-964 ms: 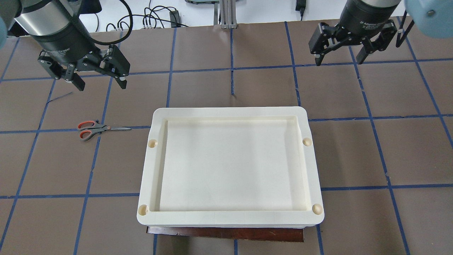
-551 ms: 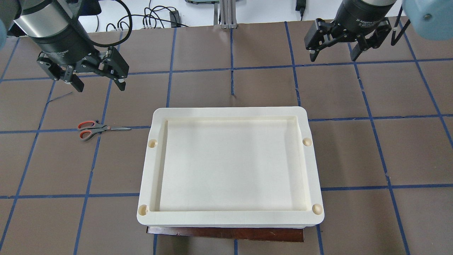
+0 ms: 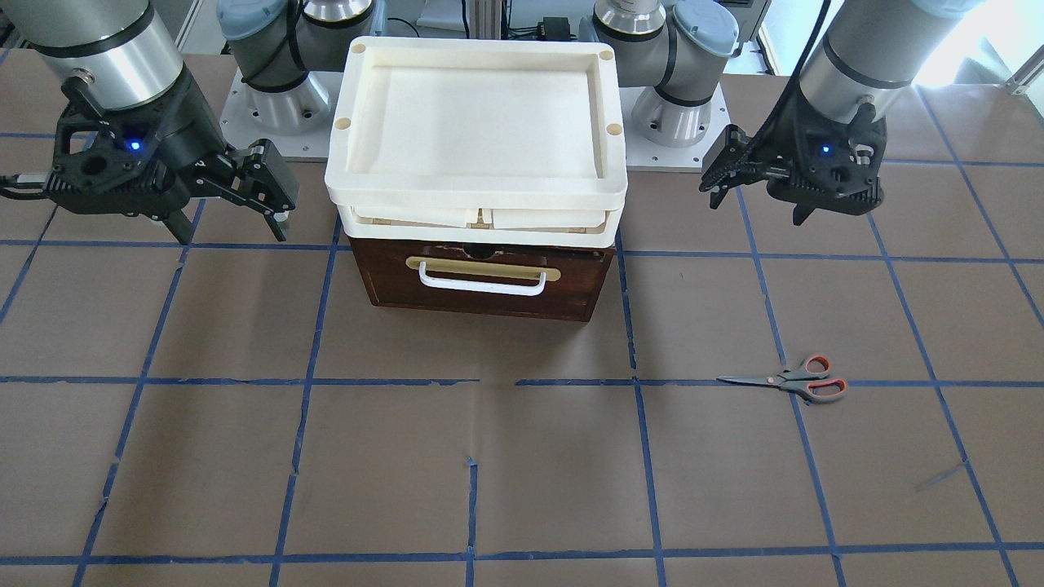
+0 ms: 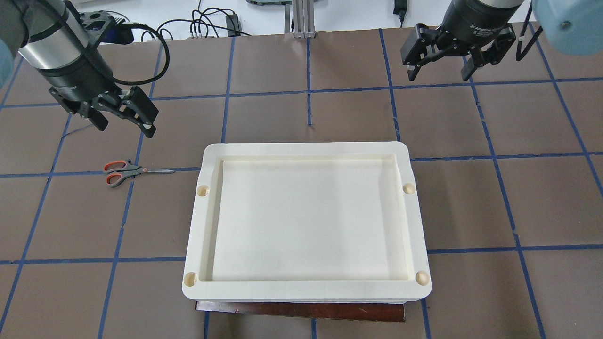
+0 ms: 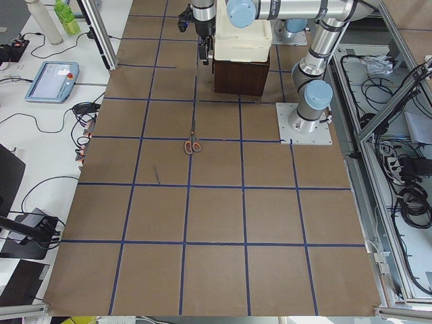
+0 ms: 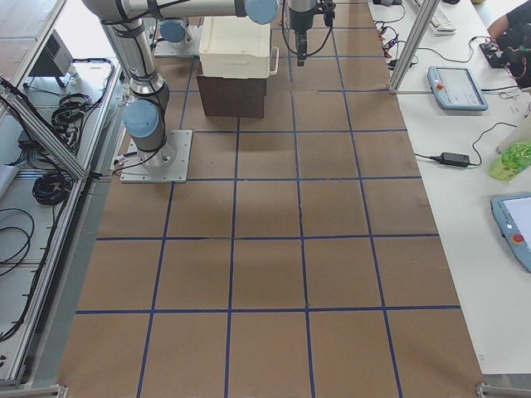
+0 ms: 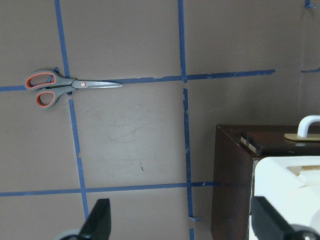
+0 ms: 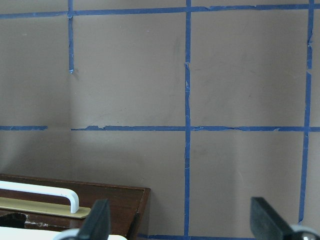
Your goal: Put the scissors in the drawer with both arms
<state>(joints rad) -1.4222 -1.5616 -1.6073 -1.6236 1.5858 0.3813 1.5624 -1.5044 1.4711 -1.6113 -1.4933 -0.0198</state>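
The scissors (image 4: 127,170) lie flat and closed on the brown table, left of the drawer unit, blades pointing toward it; they also show in the front view (image 3: 795,381) and the left wrist view (image 7: 60,87). The drawer (image 3: 489,277) is shut, with its dark front and white handle (image 3: 481,283) facing away from the robot. My left gripper (image 4: 125,120) is open and empty, hanging above the table on the near side of the scissors (image 3: 758,208). My right gripper (image 4: 438,75) is open and empty, off the drawer's far right corner (image 3: 232,235).
Cream plastic trays (image 4: 306,150) are stacked on top of the drawer unit and overhang it. Blue tape lines grid the table. Cables lie past the far edge (image 4: 207,23). The two arm bases (image 3: 277,98) stand behind the unit.
My left gripper has come down and moved closer to the scissors. My right gripper has drifted toward the far table edge. Both stayed open; the scissors have not moved.
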